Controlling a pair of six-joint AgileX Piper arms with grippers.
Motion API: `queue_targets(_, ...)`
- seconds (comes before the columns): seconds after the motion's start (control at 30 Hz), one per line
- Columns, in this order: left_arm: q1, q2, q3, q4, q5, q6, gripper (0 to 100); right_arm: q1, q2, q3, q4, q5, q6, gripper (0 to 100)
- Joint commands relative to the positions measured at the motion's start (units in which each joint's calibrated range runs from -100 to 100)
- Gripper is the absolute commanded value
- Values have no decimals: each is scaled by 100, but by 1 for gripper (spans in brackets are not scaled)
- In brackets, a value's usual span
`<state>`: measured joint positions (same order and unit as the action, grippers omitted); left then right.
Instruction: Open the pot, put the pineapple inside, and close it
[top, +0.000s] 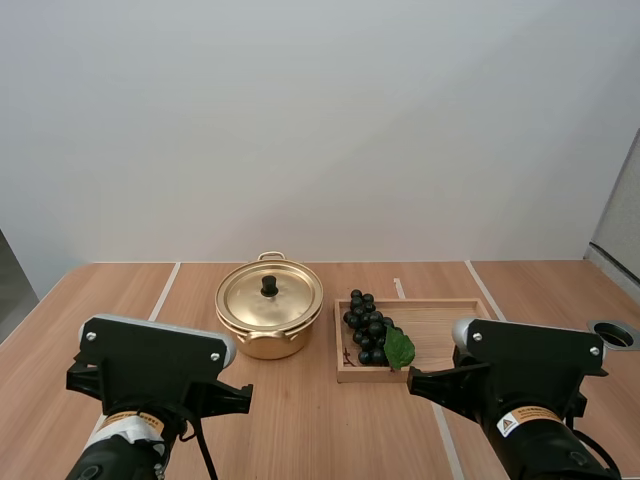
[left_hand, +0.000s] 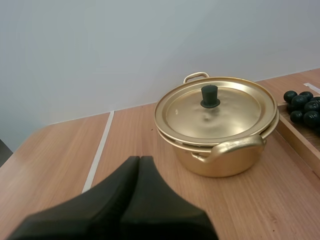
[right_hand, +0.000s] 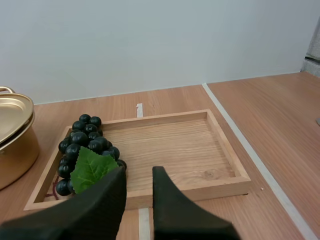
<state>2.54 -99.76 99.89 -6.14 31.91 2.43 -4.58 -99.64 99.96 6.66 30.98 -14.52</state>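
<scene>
Orange warning sticker (top: 527, 421) showing a triangle sign on the right arm (top: 530, 355), second sticker (top: 132, 421) sitting on the left arm (top: 150, 350), wording on both too small to read

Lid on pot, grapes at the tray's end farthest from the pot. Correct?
Not quite. The lid is on the pot, but the grapes lie at the end of the wooden tray next to the pot, not the farthest end. The high view shows it.

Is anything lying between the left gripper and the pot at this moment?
No. In the left wrist view, the stretch from the left gripper to the pot is bare table, with nothing resting on it.
</scene>
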Motion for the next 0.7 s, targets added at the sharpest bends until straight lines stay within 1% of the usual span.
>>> queue_targets(0.0,15,-24,11,-70,13,-51,0,16,-36,4,-138,-205,14,22)
queue_targets(0.07,15,-24,11,-70,13,-51,0,16,-36,4,-138,-205,-4,0)
queue_targets(0.13,15,-24,11,-70,13,-51,0,27,-36,4,-96,-225,-4,0)
queue_targets(0.2,15,-24,11,-70,13,-51,0,36,-36,4,594,-169,24,0)
queue_targets(0.27,15,-24,11,-55,13,-51,0,36,-36,4,925,223,24,0)
queue_targets(0.3,15,-24,11,-55,13,-51,0,36,-36,4,1001,207,24,0)
queue_targets(0.67,15,-24,11,-44,13,-51,0,93,-36,4,1070,83,24,0)
